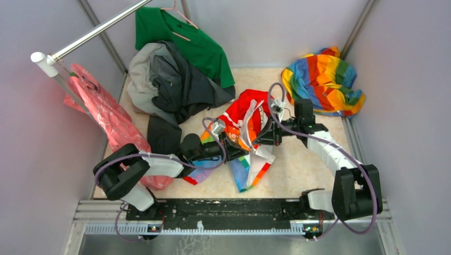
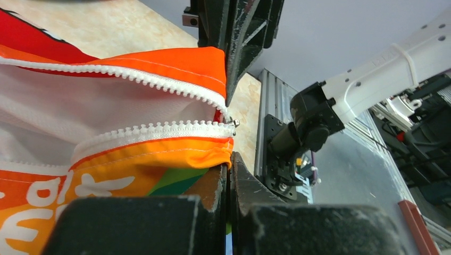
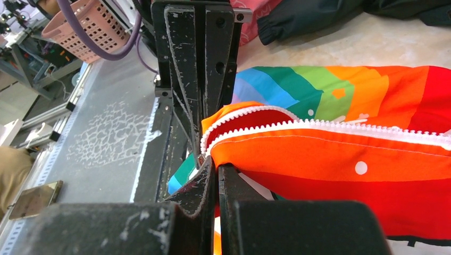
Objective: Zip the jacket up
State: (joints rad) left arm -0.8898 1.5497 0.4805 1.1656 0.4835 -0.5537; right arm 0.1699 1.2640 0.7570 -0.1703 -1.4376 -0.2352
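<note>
The jacket (image 1: 250, 114) lies crumpled mid-table, red hood toward the back, rainbow panels toward the front. Its two white zipper rows (image 2: 159, 130) on orange strips are apart and come together at the bottom end, where a small metal pin (image 2: 234, 122) shows. My left gripper (image 2: 230, 162) is shut on the lower orange hem corner. My right gripper (image 3: 216, 167) is shut on the other orange strip's end (image 3: 228, 151). In the top view the left gripper (image 1: 237, 144) and the right gripper (image 1: 259, 139) face each other tip to tip over the jacket.
A dark grey garment (image 1: 170, 85) and a green shirt (image 1: 186, 37) on a hanger lie at the back left. An all-rainbow cloth (image 1: 324, 79) sits back right. A pink bag (image 1: 106, 117) hangs from the metal rail (image 1: 95, 32). Grey walls close in both sides.
</note>
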